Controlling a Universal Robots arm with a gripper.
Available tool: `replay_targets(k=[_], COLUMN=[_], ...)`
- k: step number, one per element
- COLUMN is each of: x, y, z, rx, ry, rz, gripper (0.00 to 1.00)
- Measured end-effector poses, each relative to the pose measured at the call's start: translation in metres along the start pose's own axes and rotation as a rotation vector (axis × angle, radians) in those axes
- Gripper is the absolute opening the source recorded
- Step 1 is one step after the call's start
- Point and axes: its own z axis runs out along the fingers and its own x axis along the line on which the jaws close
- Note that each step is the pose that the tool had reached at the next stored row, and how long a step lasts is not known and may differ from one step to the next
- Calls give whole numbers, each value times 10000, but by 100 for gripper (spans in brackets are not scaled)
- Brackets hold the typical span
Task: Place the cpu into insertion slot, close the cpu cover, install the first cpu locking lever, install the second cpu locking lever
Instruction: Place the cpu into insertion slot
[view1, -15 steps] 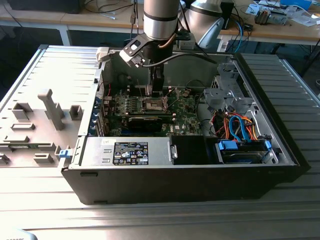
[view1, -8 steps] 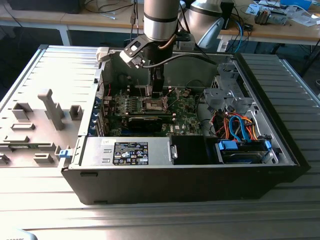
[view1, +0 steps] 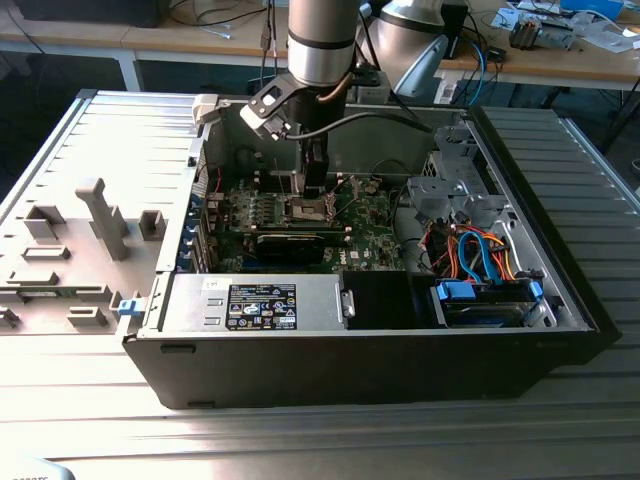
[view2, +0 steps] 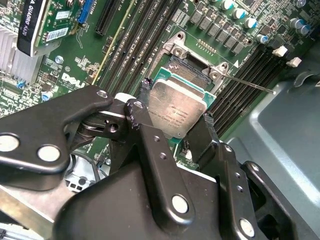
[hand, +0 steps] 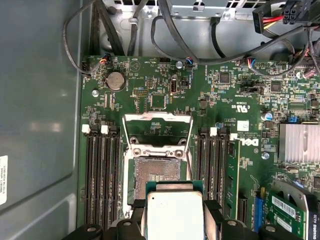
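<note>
Black tool (view2: 176, 101) pinches flat silvery cpu (view2: 179, 109); square insertion slot (hand: 156, 172) near.

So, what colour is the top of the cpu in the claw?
The cpu top is silvery-grey metal, green at its edge; clearest in the second wrist view.
</note>
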Motion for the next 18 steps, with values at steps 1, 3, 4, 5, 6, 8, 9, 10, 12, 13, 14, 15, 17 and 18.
replay_targets(k=[1,3,4,5,6,8,9,10,12,13,14,15,17,18], x=[0,0,0,0,0,0,0,0,0,0,0,0,0,0], y=[0,1,1,1,1,2,2,2,2,2,2,2,2,2], z=[3,10,13,15,18,27,33,36,41,43,47,50,54,55], rx=[0,0,0,0,0,1,0,0,0,0,0,0,0,0], ry=[0,0,0,-1,0,0,-1,0,0,0,0,0,0,0], rz=[0,0,0,-1,0,0,-1,-1,-1,0,0,0,0,0], gripper=[55,55,55,55,55,55,55,55,55,55,55,55,55,55])
